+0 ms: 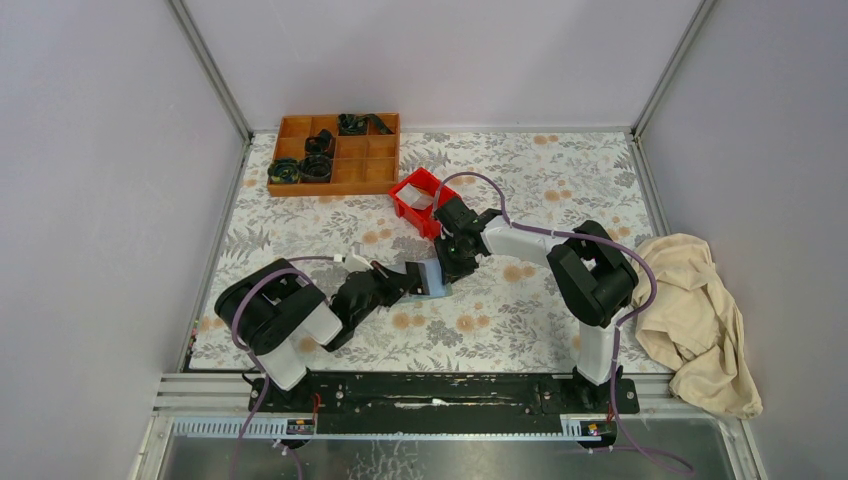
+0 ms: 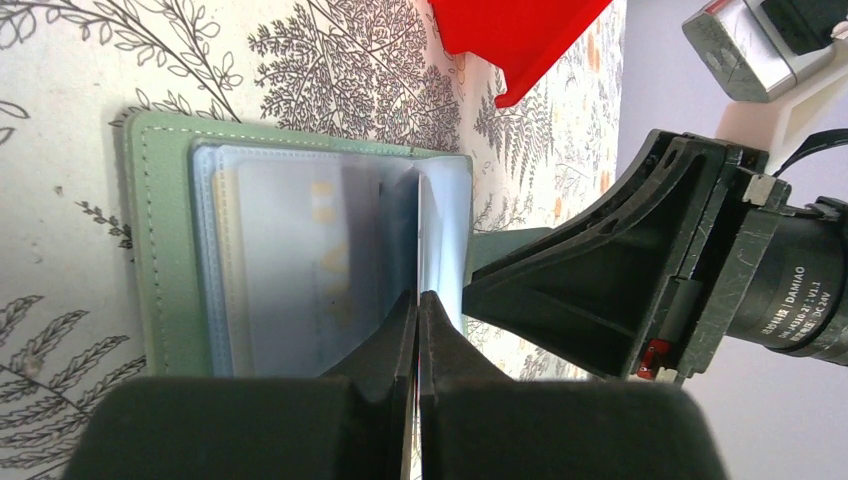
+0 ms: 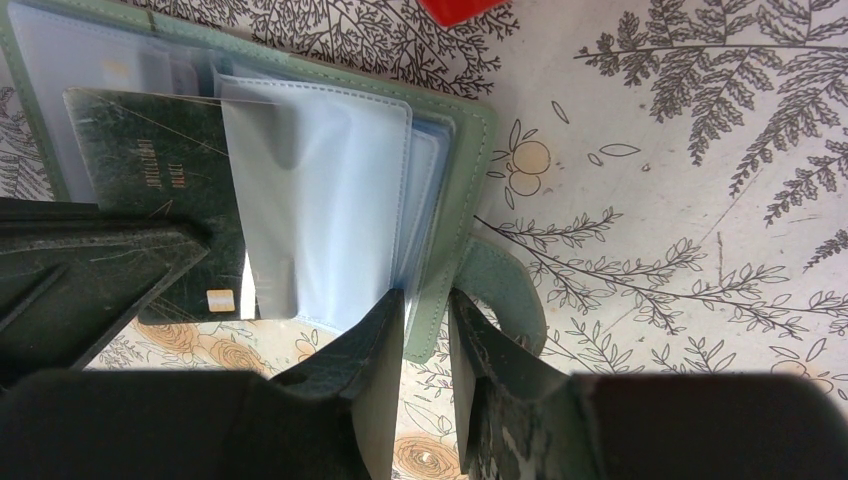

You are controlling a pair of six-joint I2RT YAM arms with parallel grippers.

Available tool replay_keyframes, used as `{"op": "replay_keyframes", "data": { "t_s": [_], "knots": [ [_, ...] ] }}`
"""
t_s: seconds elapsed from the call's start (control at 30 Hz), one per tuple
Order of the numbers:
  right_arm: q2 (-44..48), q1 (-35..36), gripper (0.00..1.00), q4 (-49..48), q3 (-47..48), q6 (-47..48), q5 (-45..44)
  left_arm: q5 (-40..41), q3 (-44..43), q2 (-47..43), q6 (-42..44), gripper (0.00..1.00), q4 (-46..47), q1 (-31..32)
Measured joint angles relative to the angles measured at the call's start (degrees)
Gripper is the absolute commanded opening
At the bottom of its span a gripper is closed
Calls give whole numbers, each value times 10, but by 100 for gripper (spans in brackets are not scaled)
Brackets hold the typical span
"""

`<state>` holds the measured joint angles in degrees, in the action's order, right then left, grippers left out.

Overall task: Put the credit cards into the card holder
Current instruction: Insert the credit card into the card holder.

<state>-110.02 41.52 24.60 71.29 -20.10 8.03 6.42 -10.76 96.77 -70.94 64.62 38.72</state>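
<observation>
The step in hand looks like seating the dark card (image 3: 150,170) in the holder (image 3: 470,150), which lies open mid-table just before the red bin (image 1: 418,196). The left gripper (image 2: 417,300) is pinched shut on that card, whose edge meets a clear sleeve (image 3: 320,200). The right gripper (image 3: 427,297) straddles the holder's cover edge. Next, the card likely needs lining up with the sleeve mouth and a straight push. Both arms reach low and inward, meeting over the holder.

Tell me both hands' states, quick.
Left hand: closed on the dark grey card.
Right hand: part open around the card holder edge.
</observation>
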Motion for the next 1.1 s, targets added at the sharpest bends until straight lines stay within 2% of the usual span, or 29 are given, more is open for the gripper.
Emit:
{"op": "replay_keyframes", "data": {
  "t_s": [0.5, 0.83, 1.1],
  "knots": [
    [0, 0, 31, 0, 0, 0, 0, 2, -8, 1, 26, 0, -12, -1],
    [-1, 0, 31, 0, 0, 0, 0, 37, -22, 19, 14, 0, -9, 25],
    [-1, 0, 31, 0, 0, 0, 1, 50, -32, 28, 7, 10, -10, 37]
  ]
}}
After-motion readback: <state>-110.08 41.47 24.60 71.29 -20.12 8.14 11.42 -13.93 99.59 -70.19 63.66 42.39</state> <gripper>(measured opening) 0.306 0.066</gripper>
